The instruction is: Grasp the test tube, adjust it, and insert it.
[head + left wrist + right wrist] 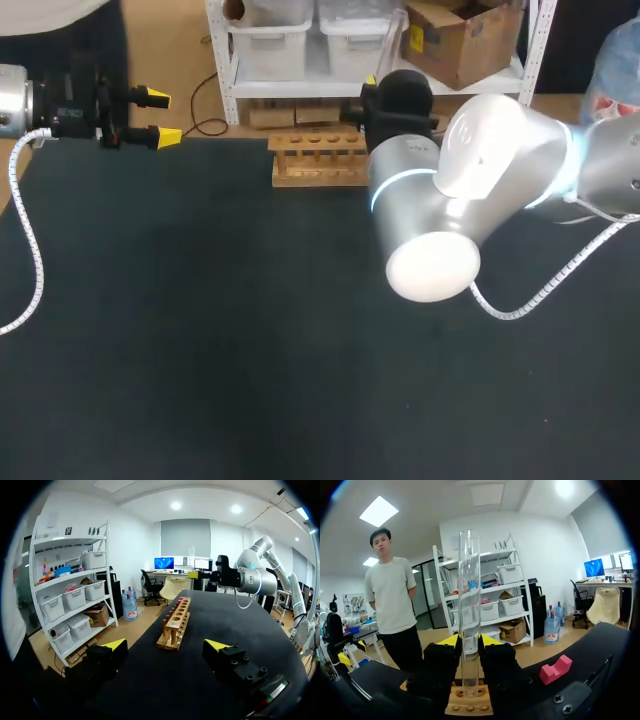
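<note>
The right gripper [469, 645] clamps the upright tube [469, 590] over the rack [470, 707], while the left gripper [162, 116] hangs open, well apart.

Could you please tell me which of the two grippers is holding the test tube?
The right gripper: its fingers are shut on the upright test tube over the wooden rack, whereas the left gripper is open and empty.

Bench: a black surface [200, 350] is spread across the whole scene.
Pink block: a small notched piece [555, 669] is laid on the bench, near its far edge.
</note>
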Available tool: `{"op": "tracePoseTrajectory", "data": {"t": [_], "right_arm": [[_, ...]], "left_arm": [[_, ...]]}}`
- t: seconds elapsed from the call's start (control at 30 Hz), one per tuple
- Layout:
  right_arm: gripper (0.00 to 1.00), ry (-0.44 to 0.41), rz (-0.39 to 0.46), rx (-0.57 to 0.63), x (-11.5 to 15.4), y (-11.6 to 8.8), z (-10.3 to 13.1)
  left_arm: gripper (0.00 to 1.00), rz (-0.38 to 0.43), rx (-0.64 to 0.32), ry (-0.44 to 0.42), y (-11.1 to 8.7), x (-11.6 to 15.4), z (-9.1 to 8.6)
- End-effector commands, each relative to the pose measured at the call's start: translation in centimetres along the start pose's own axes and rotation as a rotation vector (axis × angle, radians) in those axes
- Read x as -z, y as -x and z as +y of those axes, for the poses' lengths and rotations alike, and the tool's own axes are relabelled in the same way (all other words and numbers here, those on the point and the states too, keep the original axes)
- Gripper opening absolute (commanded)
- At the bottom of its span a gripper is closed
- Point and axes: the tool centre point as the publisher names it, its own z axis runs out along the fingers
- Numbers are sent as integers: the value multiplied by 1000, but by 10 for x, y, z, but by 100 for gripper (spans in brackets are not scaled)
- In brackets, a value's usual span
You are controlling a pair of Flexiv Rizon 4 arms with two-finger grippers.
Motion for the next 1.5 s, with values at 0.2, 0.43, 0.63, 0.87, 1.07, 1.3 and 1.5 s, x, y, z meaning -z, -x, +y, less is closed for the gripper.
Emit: {"op": "tracePoseTrajectory", "data": {"t": [0.2,0.43,0.63,0.87,1.07,1.3,1.5], "right_arm": [[0,20,-2,10,-10,-9,-2],[0,22,-6,31,-13,-12,-5],[0,28,-9,55,-16,-15,-7],[0,33,0,61,-18,-17,-8],[0,36,9,61,-18,-20,-10],[0,36,20,64,-19,-26,-12],[0,34,26,62,-21,-32,-12]], "left_arm": [[100,-5,-4,5,-1,0,-2],[100,-5,-4,5,-1,0,-2],[100,-5,-4,5,-1,0,-2],[100,-5,-4,5,-1,0,-2],[100,-5,-4,5,-1,0,-2],[100,-5,-4,5,-1,0,-2],[100,-5,-4,5,-1,0,-2]]}}
